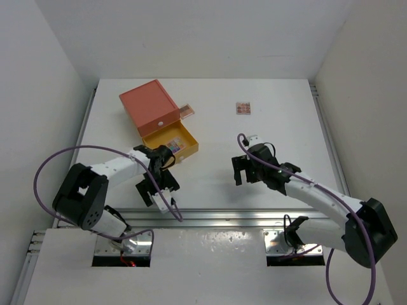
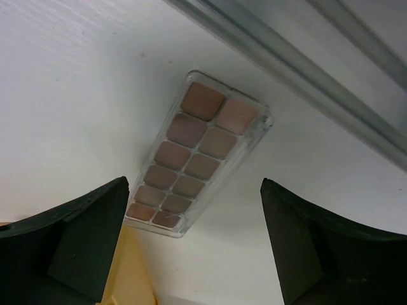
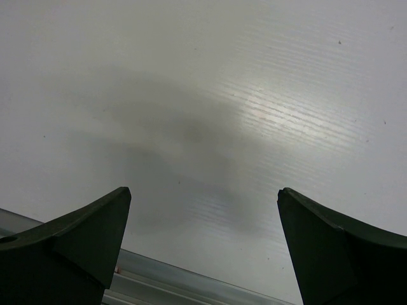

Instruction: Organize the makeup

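Left gripper (image 2: 194, 190), jaws spread, over pink-brown palette (image 2: 197, 152) by tabletop's (image 2: 70, 95) front edge.
Looks light, stiff, slick-cased; best pinched across long sides. Right gripper (image 3: 203, 190) likewise spread, empty.

We'd call this a robotics lab test cell, not anyone's home. The flat white table (image 1: 267, 165) is boxed in by plain white panel walls (image 1: 38, 95), and a silver aluminium rail (image 1: 254, 218) runs along its near edge. The black-and-white left robot arm (image 1: 114, 166) and right robot arm (image 1: 318, 197) trail loose purple cable (image 1: 36, 175). The clear plastic palette of pink-brown squares (image 2: 194, 155) on the tabletop just looks like a prop to us.
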Controlling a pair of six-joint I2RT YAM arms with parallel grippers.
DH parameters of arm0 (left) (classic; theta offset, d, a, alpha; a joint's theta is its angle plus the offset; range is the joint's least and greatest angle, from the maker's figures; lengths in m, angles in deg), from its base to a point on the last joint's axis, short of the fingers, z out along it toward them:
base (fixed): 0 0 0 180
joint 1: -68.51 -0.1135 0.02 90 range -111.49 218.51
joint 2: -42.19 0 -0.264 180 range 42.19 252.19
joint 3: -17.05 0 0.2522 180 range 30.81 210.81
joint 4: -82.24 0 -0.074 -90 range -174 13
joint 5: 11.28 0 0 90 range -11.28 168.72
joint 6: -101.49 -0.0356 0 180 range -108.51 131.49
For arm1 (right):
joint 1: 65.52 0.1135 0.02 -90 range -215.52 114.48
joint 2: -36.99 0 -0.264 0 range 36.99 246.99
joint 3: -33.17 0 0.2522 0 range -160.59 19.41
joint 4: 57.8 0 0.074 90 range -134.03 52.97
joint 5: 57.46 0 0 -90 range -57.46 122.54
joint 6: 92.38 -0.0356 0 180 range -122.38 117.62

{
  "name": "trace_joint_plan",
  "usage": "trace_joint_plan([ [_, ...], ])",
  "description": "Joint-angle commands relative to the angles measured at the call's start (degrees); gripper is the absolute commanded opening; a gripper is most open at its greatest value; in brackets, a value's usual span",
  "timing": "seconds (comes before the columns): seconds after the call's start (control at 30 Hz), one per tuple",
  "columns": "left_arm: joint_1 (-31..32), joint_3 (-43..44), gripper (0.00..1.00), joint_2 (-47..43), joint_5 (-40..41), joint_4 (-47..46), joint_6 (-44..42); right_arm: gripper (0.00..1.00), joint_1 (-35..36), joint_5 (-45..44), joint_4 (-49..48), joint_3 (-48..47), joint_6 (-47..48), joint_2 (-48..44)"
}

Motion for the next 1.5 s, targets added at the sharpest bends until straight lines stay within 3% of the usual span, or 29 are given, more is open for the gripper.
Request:
trace_joint_plan([
  [0.0, 0.8, -0.02, 0.9, 1.6, 1.22, -4.65, -18.69, 0.99, 0.27, -1.19, -0.47, 0.46, -1.88, -1.37],
  [0.27, 1.33, -3.09, 0.9, 4.14, 3.24, -7.91, -19.74, 0.99, 0.27, -1.19, -0.64, 0.64, -1.97, -0.76],
  [0.43, 1.33, -4.42, 0.84, 6.52, 4.39, -9.66, -19.22, 0.99, 0.27, -1.37, -0.64, -0.24, -1.18, 0.2],
  [0.77, 3.26, -6.61, 0.43, 6.62, 2.37, -10.72, -13.16, 0.99, 0.18, -1.81, 0.41, -1.3, -0.56, 0.73],
  [0.9, 4.93, -6.61, 0.33, 4.77, -1.14, -10.2, -6.84, 0.99, 0.27, -2.16, 0.5, -1.38, -0.65, 0.47],
  [1.03, 5.55, -2.06, 0.21, 4.77, -9.29, -6.6, 8.41, 0.99, 0.35, -2.42, 0.68, -1.64, -0.74, 0.47],
  [1.23, 4.32, 8.41, 0.19, 5.83, -21.86, 0.87, 28.82, 0.99, 0.09, -4.0, 1.46, -1.73, -2.23, -0.06],
  [1.47, 3.79, 15.08, 0.19, 2.04, -27.61, 1.41, 47.3, 0.99, -1.05, -4.01, 2.26, -3.4, -3.2, 0.03],
])
